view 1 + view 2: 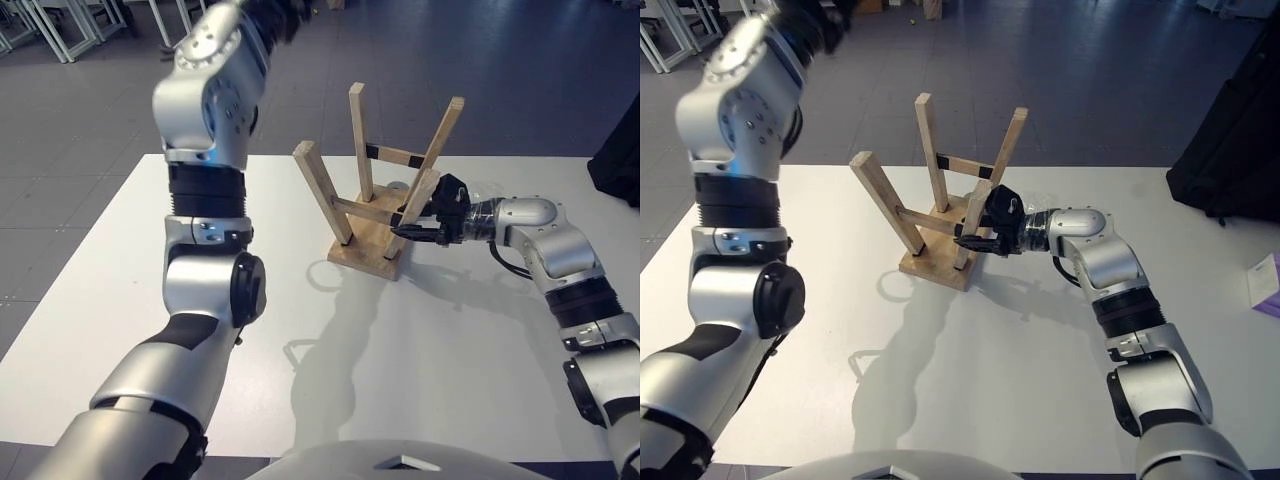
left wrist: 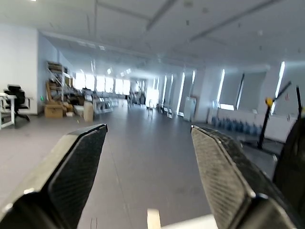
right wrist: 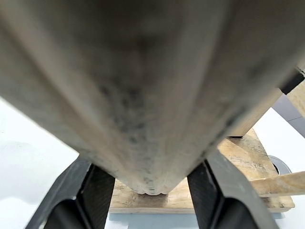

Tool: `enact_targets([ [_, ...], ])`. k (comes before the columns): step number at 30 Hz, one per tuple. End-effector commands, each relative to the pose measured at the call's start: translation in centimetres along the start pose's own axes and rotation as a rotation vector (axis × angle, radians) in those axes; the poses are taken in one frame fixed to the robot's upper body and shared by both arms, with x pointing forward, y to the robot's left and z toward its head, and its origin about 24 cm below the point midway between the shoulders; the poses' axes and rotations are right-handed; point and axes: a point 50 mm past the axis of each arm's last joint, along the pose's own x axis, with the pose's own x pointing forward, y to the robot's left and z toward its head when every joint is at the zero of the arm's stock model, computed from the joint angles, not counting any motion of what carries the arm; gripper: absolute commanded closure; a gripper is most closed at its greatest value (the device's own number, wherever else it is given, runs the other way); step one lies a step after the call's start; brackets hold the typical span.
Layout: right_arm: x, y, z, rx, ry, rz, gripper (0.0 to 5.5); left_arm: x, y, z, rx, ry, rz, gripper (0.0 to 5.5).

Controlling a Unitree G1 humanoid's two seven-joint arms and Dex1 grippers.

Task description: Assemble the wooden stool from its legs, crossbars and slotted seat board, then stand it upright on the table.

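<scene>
White table (image 1: 420, 360), grey floor (image 1: 500, 60), upturned stool (image 1: 372, 211), my right gripper (image 1: 415, 228) pinching its leg (image 1: 424, 190), left gripper (image 2: 147, 129) spread, wrist view catching windowed hall (image 2: 224, 90)

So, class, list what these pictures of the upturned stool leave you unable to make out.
- Seat board slots: eye views, too small, and covered by the legs.
- Most of the stool: right wrist view, blocked by the leg that the right hand grips, blurred against the lens.
- Grey round thing: right wrist view, mostly behind the board, so it cannot be identified.
</scene>
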Motion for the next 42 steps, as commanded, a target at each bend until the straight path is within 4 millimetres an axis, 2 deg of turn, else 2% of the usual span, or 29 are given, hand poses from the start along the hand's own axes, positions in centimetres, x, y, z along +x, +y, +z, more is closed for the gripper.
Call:
enact_targets([
  [1, -2.0, 6.5, -14.1, 0.395, 0.572, 0.126, 3.48, -6.4, -0.2, -16.5, -0.060, 0.581, -0.034, 2.22],
  [2, -2.0, 6.5, -14.0, 0.395, 0.570, 0.123, 3.48, -8.7, -1.1, -19.0, -0.075, 0.672, -0.064, 2.22],
  [4, -1.9, 6.4, -14.0, 0.397, 0.566, 0.117, 3.48, -11.6, -1.7, -21.8, -0.090, 0.778, -0.075, 2.22],
  [5, -1.9, 6.4, -13.9, 0.398, 0.565, 0.115, 3.48, -12.0, -1.3, -22.2, -0.087, 0.788, -0.050, 2.22],
  [7, -2.0, 6.4, -14.0, 0.398, 0.564, 0.111, 3.48, -11.1, 0.0, -21.2, -0.092, 0.735, 0.011, 2.22],
  [10, -1.8, 6.7, -14.2, 0.345, 0.522, 0.106, 3.48, -7.3, 2.0, -14.5, -0.182, 0.468, 0.057, 2.22],
  [13, -1.4, 7.7, -13.8, 0.270, 0.365, 0.157, 3.48, -5.4, 2.2, -5.2, -0.431, 0.151, -0.083, 2.22],
  [15, -1.5, 8.4, -13.6, 0.233, 0.305, 0.216, 3.48, -6.0, 4.8, 2.1, -0.606, -0.106, -0.131, 2.22],
  [16, -1.4, 8.4, -13.4, 0.217, 0.278, 0.236, 3.48, -7.0, 7.1, 4.9, -0.621, -0.212, -0.098, 2.22],
  [17, -1.3, 8.3, -13.0, 0.202, 0.253, 0.245, 3.48, -7.9, 8.8, 6.4, -0.606, -0.270, -0.051, 2.22],
  [18, -1.0, 7.9, -12.2, 0.185, 0.206, 0.258, 3.48, -8.5, 10.6, 6.4, -0.568, -0.262, 0.029, 2.22],
  [19, -0.8, 7.6, -11.3, 0.164, 0.156, 0.272, 3.48, -8.9, 11.9, 5.4, -0.532, -0.220, 0.102, 2.22],
  [21, -0.3, 6.7, -9.0, 0.098, 0.095, 0.305, 3.48, -9.2, 12.7, 1.7, -0.529, -0.082, 0.168, 2.22],
  [22, -0.1, 6.1, -7.8, 0.066, 0.073, 0.318, 3.48, -9.4, 12.8, -0.4, -0.519, -0.009, 0.193, 2.22],
  [25, 0.1, 4.8, -5.4, -0.001, 0.045, 0.360, 3.48, -10.5, 12.9, -4.8, -0.458, 0.133, 0.257, 2.22],
  [31, 0.6, 2.2, -3.0, -0.080, 0.038, 0.332, 3.48, -12.6, 11.0, -11.0, -0.246, 0.350, 0.292, 2.22],
  [32, 0.7, 1.7, -2.4, -0.084, 0.023, 0.322, 3.48, -12.8, 10.6, -11.7, -0.239, 0.371, 0.285, 2.22],
  [36, 0.1, 0.2, -0.2, -0.120, 0.001, 0.297, 2.58, -13.5, 9.4, -13.5, -0.215, 0.439, 0.264, 2.26],
  [38, -1.1, -0.2, -0.7, -0.159, 0.084, 0.295, 2.18, -13.9, 9.3, -13.9, -0.184, 0.465, 0.260, 2.26],
  [40, -3.2, -0.5, -2.3, -0.235, 0.283, 0.263, 2.14, -14.6, 9.2, -14.4, -0.162, 0.486, 0.268, 2.26],
  [42, -5.0, -1.4, -2.6, -0.265, 0.378, 0.103, 2.14, -15.5, 8.9, -15.2, -0.136, 0.517, 0.280, 2.26],
])
